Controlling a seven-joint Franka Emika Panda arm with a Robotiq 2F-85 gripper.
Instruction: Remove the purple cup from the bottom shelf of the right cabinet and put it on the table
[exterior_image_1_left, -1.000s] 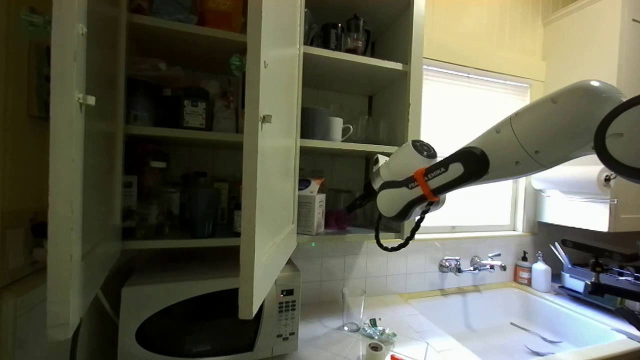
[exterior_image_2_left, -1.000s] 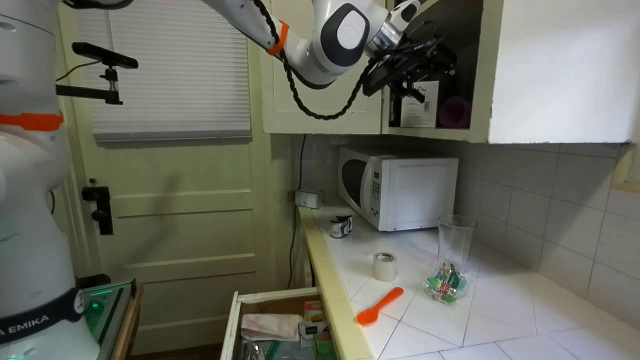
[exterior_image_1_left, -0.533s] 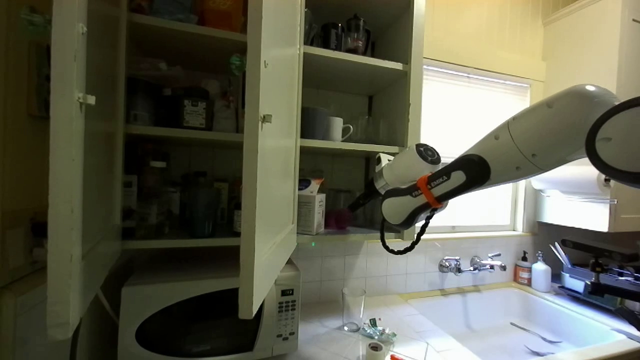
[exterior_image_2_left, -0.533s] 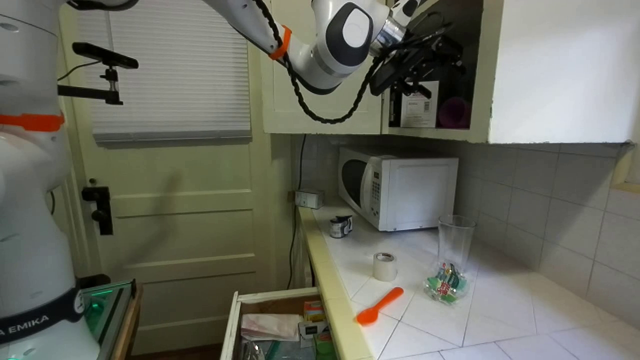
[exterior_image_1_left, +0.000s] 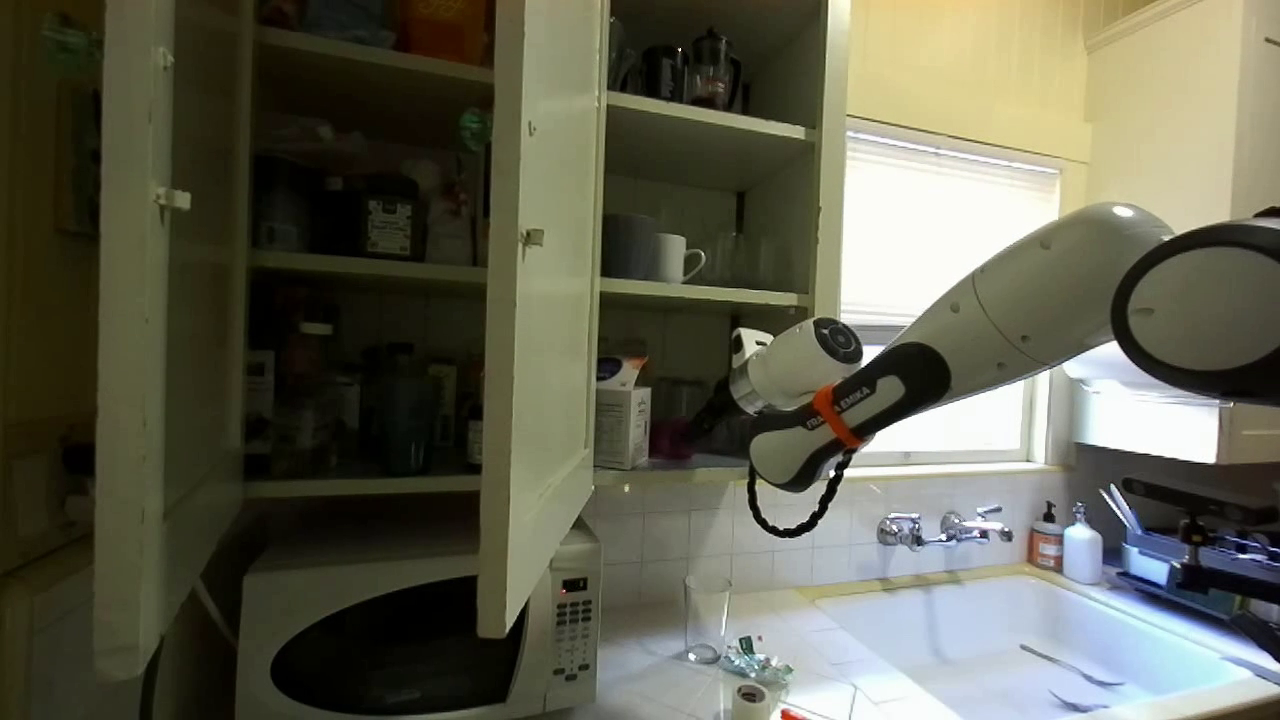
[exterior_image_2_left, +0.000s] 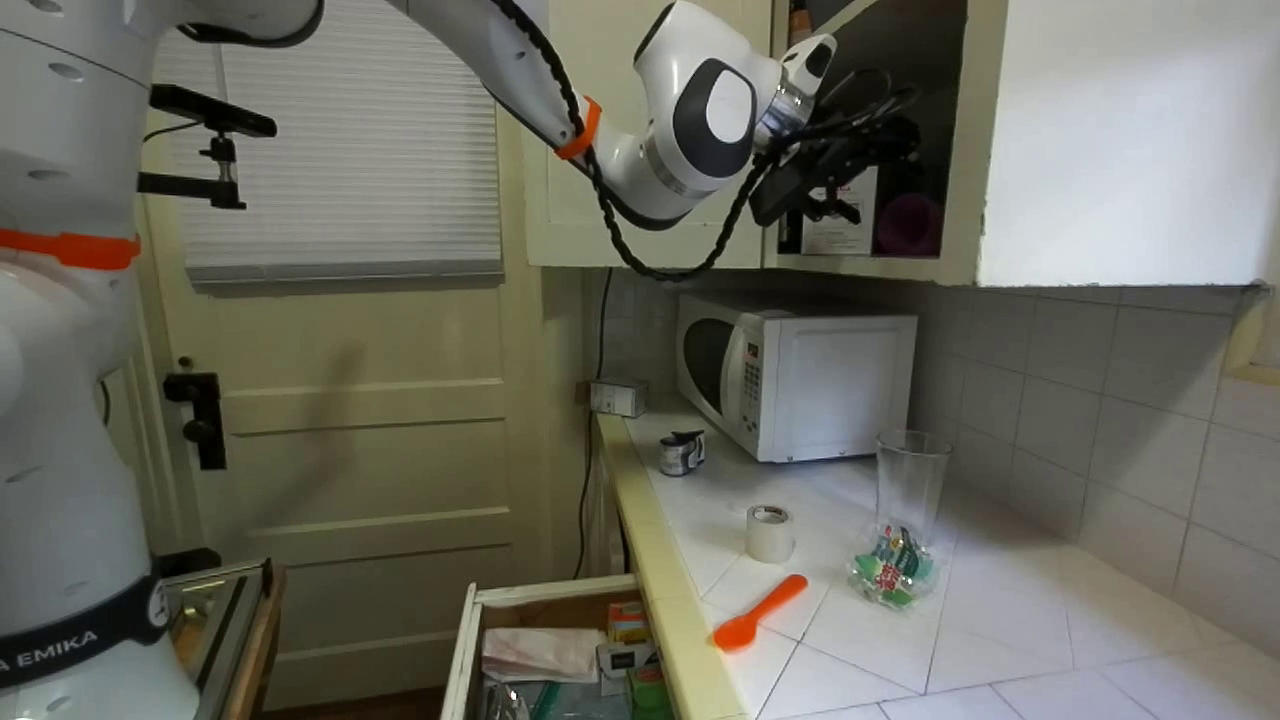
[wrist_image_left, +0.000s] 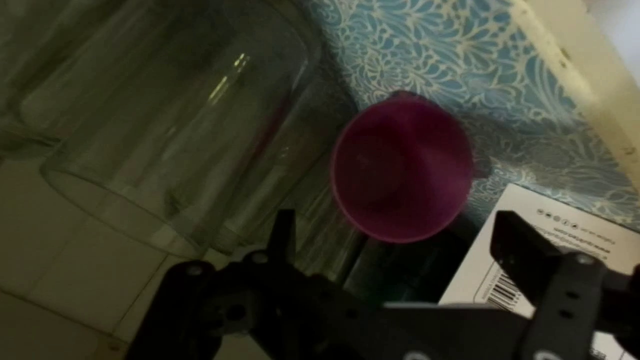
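Observation:
The purple cup (wrist_image_left: 402, 170) lies on its side on the lined bottom shelf (wrist_image_left: 395, 55), its open rim facing the wrist camera. In both exterior views the cup (exterior_image_1_left: 668, 440) (exterior_image_2_left: 908, 225) is low in the right cabinet (exterior_image_1_left: 828, 200), beside a white box. My gripper (wrist_image_left: 395, 217) is open and empty. In the wrist view its fingertips stand wide apart, one on each side of the cup and a little below its middle; contact is not visible. In the exterior views the dark gripper (exterior_image_1_left: 708, 415) (exterior_image_2_left: 885, 180) is inside the cabinet opening, partly hiding the cup. The table (exterior_image_2_left: 1000, 630) is below.
A white box (wrist_image_left: 500, 280) stands beside the cup, close to a finger. Clear glasses (wrist_image_left: 175, 125) stand on its other side. The open cabinet door (exterior_image_1_left: 545, 300) is nearby. On the table are a tall glass (exterior_image_2_left: 912, 480), a plastic packet (exterior_image_2_left: 892, 568), a tape roll (exterior_image_2_left: 769, 534) and an orange spoon (exterior_image_2_left: 760, 612).
The arm has come down, but the fingertips are still at about the same height in the cabinet opening. The purple cup has not visibly moved.

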